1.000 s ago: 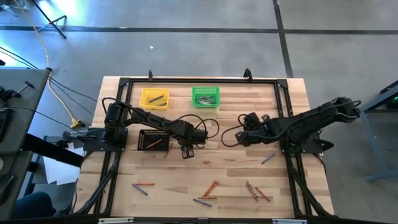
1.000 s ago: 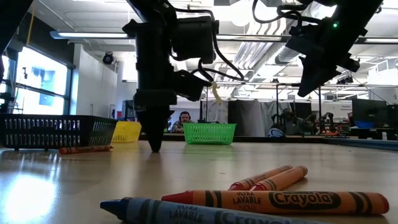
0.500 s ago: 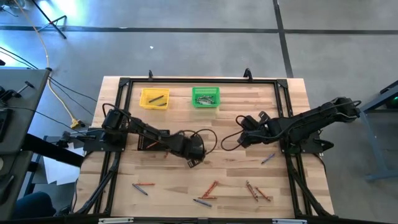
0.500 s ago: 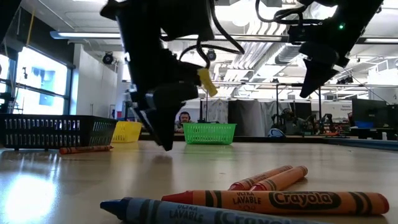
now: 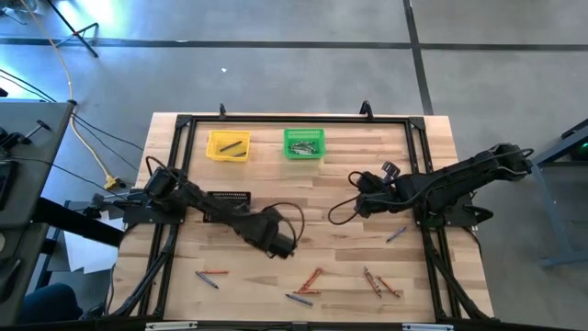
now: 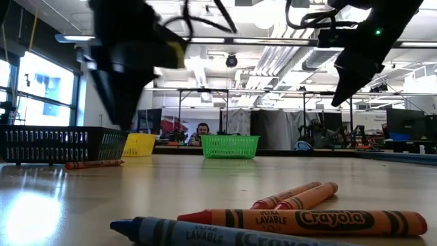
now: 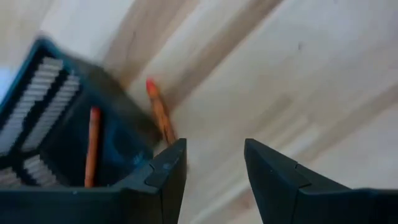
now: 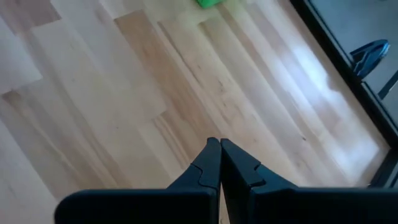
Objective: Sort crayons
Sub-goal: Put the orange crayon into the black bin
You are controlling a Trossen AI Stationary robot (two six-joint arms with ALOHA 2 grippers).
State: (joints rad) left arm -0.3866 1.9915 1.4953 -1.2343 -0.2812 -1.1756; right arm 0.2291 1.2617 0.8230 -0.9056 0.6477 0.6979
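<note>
- Left gripper [image 5: 278, 246]: fingers apart and empty, over the middle of the bench, likely ranging for a loose crayon.
- Right gripper [image 5: 360, 208]: fingers pressed together, holding nothing, waiting right of centre.
- Crayons [image 5: 310, 277]: most lie scattered near the front edge, unsorted.
- Orange crayon [image 7: 160, 111]: lies against the black mesh bin [image 5: 227, 206], outside it.
- Yellow bin [image 5: 228, 145] and green bin [image 5: 304, 143]: at the far edge, holding crayons and small metal parts respectively.

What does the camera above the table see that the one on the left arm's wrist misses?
Only the high view shows the yellow bin, green bin, the right gripper and the loose crayons near the front edge. Only the left wrist view shows the left gripper open and empty. Both show the black bin and the wooden table.
</note>
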